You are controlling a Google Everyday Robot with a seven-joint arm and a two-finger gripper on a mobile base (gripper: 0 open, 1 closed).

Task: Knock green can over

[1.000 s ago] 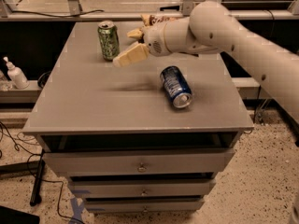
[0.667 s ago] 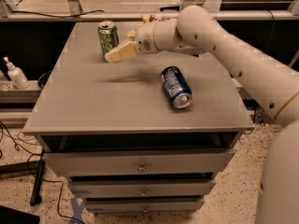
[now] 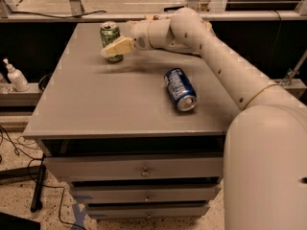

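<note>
The green can (image 3: 109,36) stands upright near the back left of the grey cabinet top (image 3: 96,104). It is light green with pale markings and a silver rim. My gripper (image 3: 115,48) is at the end of the white arm reaching in from the right. One of its cream-coloured fingers lies right in front of the can's lower half, touching or almost touching it. A blue can (image 3: 180,88) with white lettering lies on its side in the middle right of the top.
The cabinet has drawers (image 3: 144,169) below its front edge. A white pump bottle (image 3: 14,75) stands on a low shelf to the left. A metal rail (image 3: 72,16) runs behind the cabinet. Cables lie on the floor at the left.
My gripper has moved left across the cabinet top, from beside the green can to where one finger is right in front of it. The green can still stands upright. The blue can has not moved.
</note>
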